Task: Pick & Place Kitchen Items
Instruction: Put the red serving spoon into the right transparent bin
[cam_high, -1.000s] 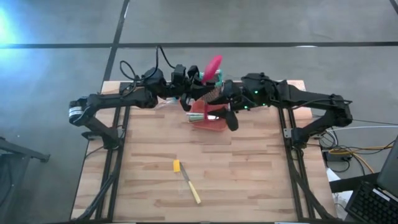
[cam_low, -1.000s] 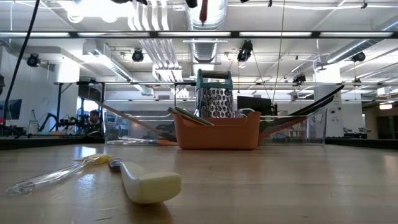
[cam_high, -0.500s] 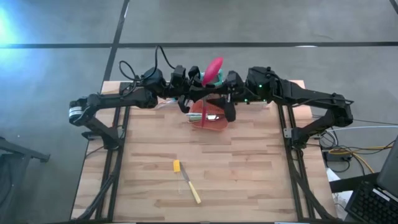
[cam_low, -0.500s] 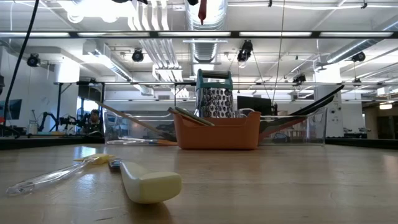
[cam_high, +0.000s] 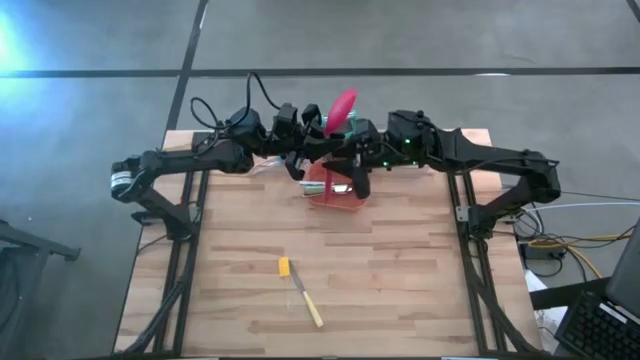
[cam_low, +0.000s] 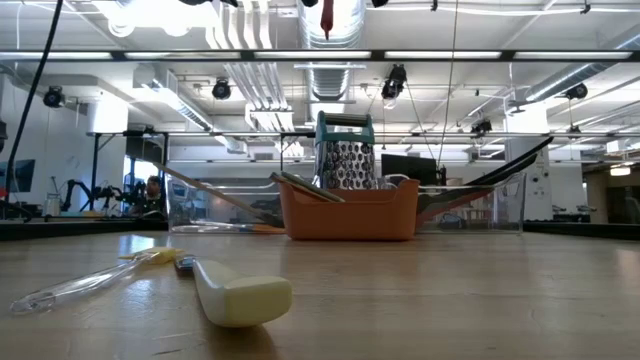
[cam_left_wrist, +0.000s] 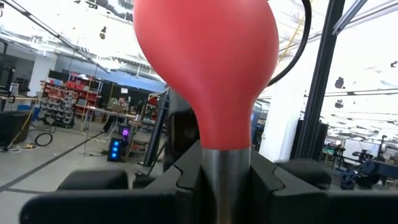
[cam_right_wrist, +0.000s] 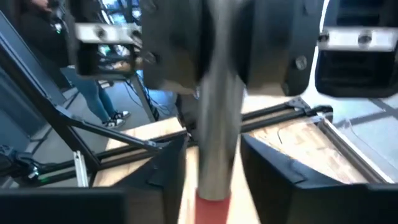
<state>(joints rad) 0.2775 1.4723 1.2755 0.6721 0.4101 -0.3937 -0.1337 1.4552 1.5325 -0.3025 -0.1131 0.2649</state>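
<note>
Red spatula (cam_high: 343, 105) is raised above the red-orange bin (cam_high: 337, 190) at the table's far edge, its steel shaft clamped in the left gripper (cam_left_wrist: 225, 180). The right gripper (cam_right_wrist: 211, 165) has its fingers on either side of the same shaft, seemingly not yet pressing. A yellow-handled knife (cam_high: 305, 296) lies on the table (cam_high: 400, 290), well apart.

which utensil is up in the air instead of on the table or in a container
The red spatula with the metal shaft: the left gripper clamps its shaft above the orange bin. The yellow-handled knife lies on the bare wood.
</note>
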